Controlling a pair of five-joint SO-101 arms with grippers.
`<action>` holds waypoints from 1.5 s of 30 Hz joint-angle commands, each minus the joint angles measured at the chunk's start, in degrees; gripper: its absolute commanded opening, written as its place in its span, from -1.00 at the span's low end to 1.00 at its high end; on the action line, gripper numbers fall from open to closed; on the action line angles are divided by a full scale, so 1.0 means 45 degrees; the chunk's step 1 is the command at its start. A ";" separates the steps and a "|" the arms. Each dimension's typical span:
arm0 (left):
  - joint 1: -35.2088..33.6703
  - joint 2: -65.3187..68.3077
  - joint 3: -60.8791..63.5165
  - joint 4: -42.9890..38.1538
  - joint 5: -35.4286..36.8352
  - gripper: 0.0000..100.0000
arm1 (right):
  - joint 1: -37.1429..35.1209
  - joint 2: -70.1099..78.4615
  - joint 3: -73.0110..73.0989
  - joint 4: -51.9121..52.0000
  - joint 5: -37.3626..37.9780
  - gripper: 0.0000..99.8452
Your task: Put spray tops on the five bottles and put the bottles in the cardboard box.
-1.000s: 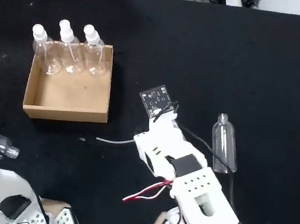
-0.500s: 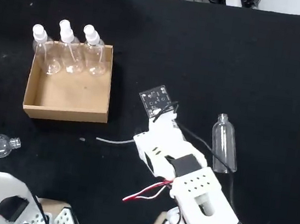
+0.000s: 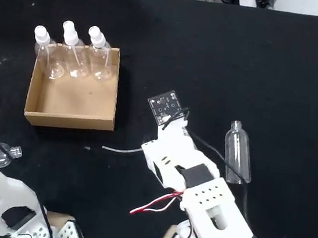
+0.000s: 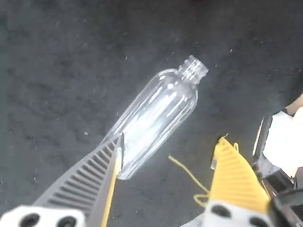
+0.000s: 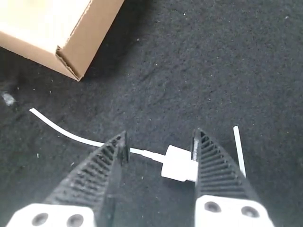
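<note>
An uncapped clear bottle (image 4: pixel 158 116) lies on the black cloth, and its neck (image 3: pixel 9 151) pokes out from under the left arm. My left gripper (image 4: pixel 171 142) hangs open above the bottle's base, with one yellow-edged finger (image 4: pixel 102 177) overlapping it. My right gripper (image 5: pixel 161 137) is open, its black fingers on either side of a white spray top (image 5: pixel 179 164) with a long dip tube (image 3: pixel 120 148). A second uncapped bottle (image 3: pixel 237 151) lies to the right of the right arm (image 3: pixel 182 163). Three bottles with spray tops (image 3: pixel 68 54) stand along the far wall of the cardboard box (image 3: pixel 68 120).
The box corner (image 5: pixel 66 56) is close to the dip tube's free end. A loose white tube (image 5: pixel 239 151) lies beside the right gripper. The near half of the box floor (image 3: pixel 73 102) is bare.
The left arm has swung over the bottle at the front left, which now shows little more than its neck. The right arm and its spray top have not moved.
</note>
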 commanded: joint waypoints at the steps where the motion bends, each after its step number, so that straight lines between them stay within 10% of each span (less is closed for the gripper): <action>1: 0.0361 -0.0078 0.0498 -0.0938 -0.2344 -0.42 | -0.0078 0.0068 -0.0068 -0.0352 0.0059 -0.60; 30: -0.1553 -0.0137 0.6906 -0.9534 -0.3126 -0.36 | -0.0078 0.0068 -0.0068 -0.0332 0.0567 -0.60; 39: -0.2432 -0.0215 0.7023 -0.9475 -0.2950 -0.40 | -0.0078 0.0068 -0.0068 -0.0371 0.0567 -0.60; 45: -0.1534 -0.0430 0.6261 -0.6877 -0.1172 -0.97 | -0.0078 0.0088 -0.0068 -0.0391 0.0567 -0.60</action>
